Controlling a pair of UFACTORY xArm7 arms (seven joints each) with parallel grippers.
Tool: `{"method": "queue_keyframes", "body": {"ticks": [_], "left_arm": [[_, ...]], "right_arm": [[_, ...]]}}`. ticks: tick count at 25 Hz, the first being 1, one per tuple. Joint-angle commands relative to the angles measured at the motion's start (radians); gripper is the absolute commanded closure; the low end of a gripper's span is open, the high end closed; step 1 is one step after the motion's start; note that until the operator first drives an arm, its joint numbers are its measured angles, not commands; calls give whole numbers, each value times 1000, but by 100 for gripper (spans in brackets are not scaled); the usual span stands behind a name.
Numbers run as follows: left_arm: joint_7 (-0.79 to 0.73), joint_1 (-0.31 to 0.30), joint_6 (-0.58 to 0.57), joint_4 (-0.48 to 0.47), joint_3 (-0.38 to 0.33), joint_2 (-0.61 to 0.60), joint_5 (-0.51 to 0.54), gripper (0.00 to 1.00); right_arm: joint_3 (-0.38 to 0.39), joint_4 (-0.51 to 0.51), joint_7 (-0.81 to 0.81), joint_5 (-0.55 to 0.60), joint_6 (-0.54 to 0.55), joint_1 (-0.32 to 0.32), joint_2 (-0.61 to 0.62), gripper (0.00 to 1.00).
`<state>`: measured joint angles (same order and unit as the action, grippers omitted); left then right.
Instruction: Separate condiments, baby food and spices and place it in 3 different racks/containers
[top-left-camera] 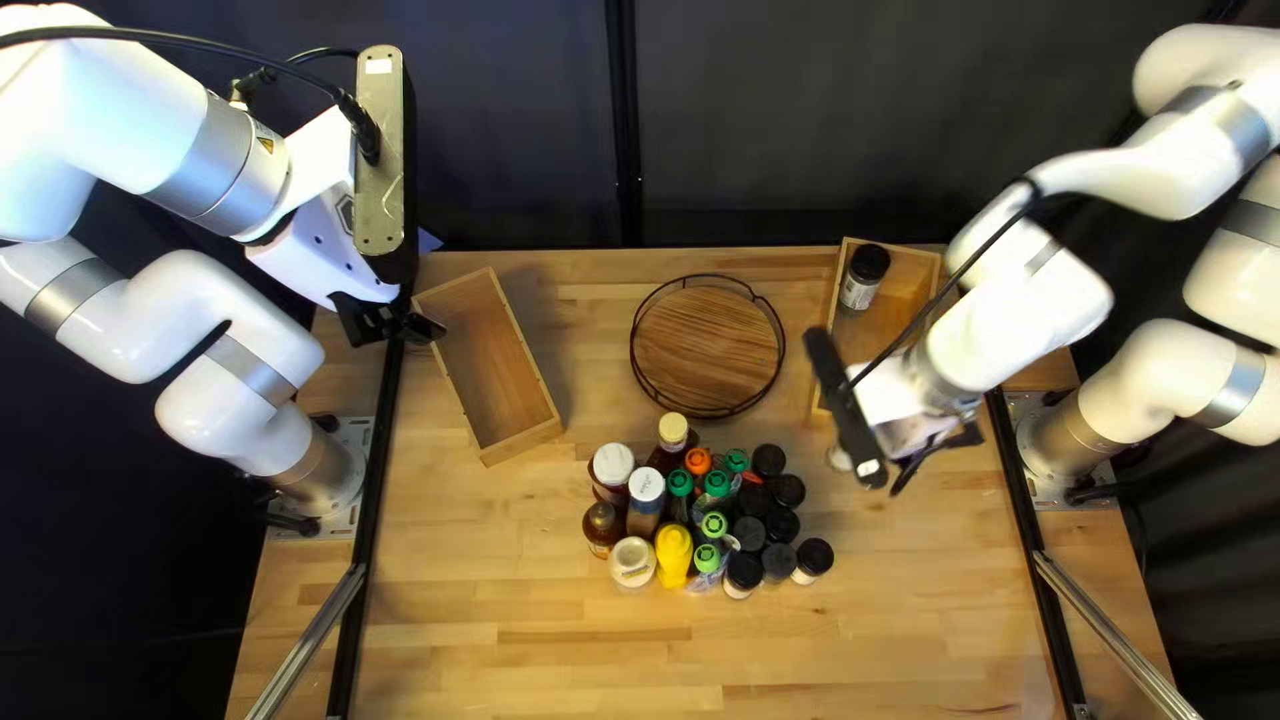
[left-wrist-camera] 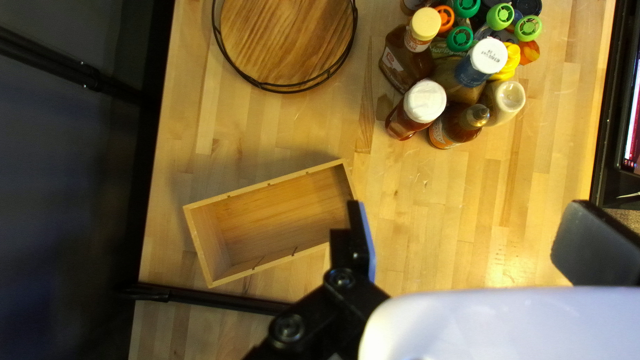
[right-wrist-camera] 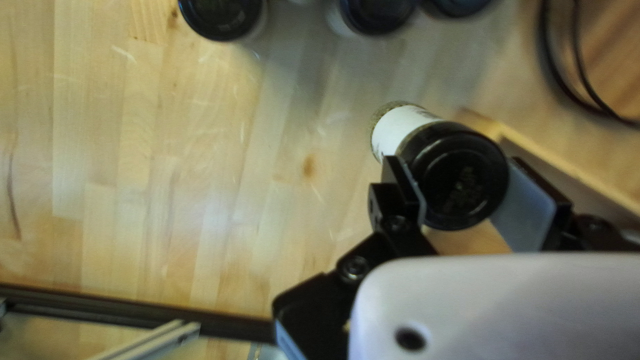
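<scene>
At the left of the top left view, the left arm holds 1 gripper [top-left-camera: 400, 322] over the table's [top-left-camera: 534, 647] edge, near the upper corner of 1 wooden box [top-left-camera: 518, 447]. In the left wrist view its 2 fingers [left-wrist-camera: 365, 240] stand wide apart, so it is open. The box lies at a slant on the table.

Next comes 1 round wooden tray [top-left-camera: 707, 350] with a black wire rim.

Nearer than the tray, 1 tight cluster stands on the table. Its left part has 6 larger bottles: 2 with white caps [top-left-camera: 612, 464], 1 with a cream cap [top-left-camera: 674, 430], 1 brown bottle [top-left-camera: 603, 524] with a dark tip, 1 cream squeeze bottle [top-left-camera: 632, 563] and 1 yellow squeeze bottle [top-left-camera: 674, 552]. Beside them show 1 orange cap [top-left-camera: 698, 462], 3 dark green caps [top-left-camera: 718, 484] and 2 lime green caps [top-left-camera: 715, 526]. The cluster's right part shows at least 8 black lids [top-left-camera: 814, 556].

Farther right, a 2nd wooden box [top-left-camera: 912, 283], partly covered by the right arm, holds at least 1 black-lidded jar [top-left-camera: 866, 274].

The right arm's gripper [top-left-camera: 923, 438] is near that box's near end. In the right wrist view it is closed on 1 jar with a white label [right-wrist-camera: 401, 132], a finger on each side of the black lid; the jar is tilted, just beside the box's edge.
</scene>
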<state>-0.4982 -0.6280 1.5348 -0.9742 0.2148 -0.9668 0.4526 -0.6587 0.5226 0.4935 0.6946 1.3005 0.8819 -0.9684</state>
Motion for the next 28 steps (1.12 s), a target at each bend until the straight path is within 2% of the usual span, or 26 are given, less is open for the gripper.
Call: {"method": "queue_keyframes", "body": {"ticks": [1, 9, 15, 21, 28], "left_arm": [[0, 0, 0, 0, 0, 0, 0, 0], [0, 0, 0, 0, 0, 0, 0, 0], [0, 0, 0, 0, 0, 0, 0, 0], [0, 0, 0, 0, 0, 0, 0, 0], [0, 0, 0, 0, 0, 0, 0, 0]], "right_arm": [[-11, -46, -16, 37, 50, -105, -88, 100], [-70, -143, -48, 159, 70, -283, -192, 100], [-168, -192, -82, 303, 40, -402, -223, 99], [-227, -213, -73, 387, 17, -455, -216, 99], [-252, -251, -70, 440, 15, -524, -237, 98]]}}
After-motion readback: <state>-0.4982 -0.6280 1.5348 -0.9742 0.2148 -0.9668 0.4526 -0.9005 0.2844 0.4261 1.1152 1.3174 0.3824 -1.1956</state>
